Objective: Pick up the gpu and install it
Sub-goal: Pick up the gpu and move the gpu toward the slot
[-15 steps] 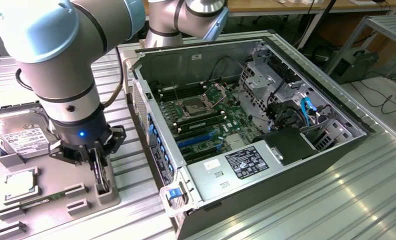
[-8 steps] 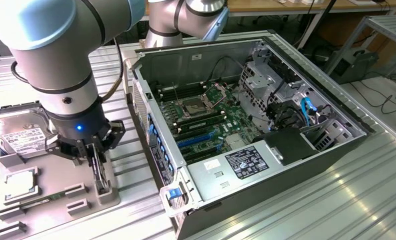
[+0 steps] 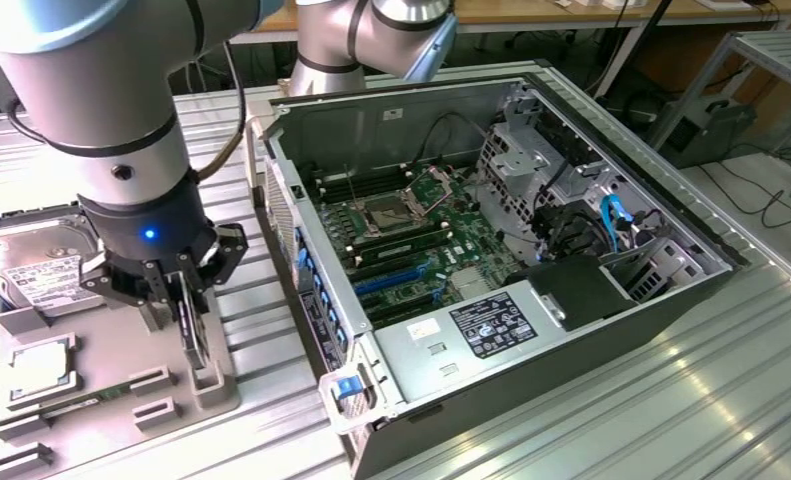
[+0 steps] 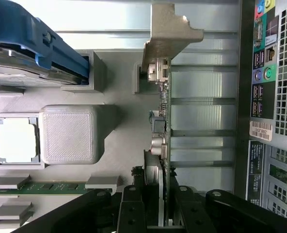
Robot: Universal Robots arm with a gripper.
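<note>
Outwardly, from the exterior view, the arm stands over a gray parts tray [image 3: 115,350] that lies on the ribbed metal desk [image 3: 635,400] near its edge on the exterior view's left, beside the open computer case [image 3: 409,110] at the desk's middle. The claw [image 3: 182,300] points straight down at the gpu [image 3: 198,342], which hangs edge-on just above its slot of the tray, between the case and the hard drive [image 3: 32,270]. The motherboard [image 3: 415,235] inside the case shows no such card seated yet. Closer in, the wrist view looks along the gpu [image 4: 165,116]: a thin dark slab, its pale metal bracket [image 4: 171,29] at the far end hanging near a tray post. The claw [image 4: 159,208] is drawn narrow, its black fingers [image 4: 131,208] flanking the card's near end and, as far as I can judge, pressed on both faces, so the card is held and lifted just clear of the tray. The processor chip [image 4: 16,140] and memory stick [image 4: 51,186] lie apart in their own recesses. To do this pick well, I would keep the grip square on the flat faces, clear of the small parts on the board, and raise it further without twisting, so the bracket does not catch the post.
</note>
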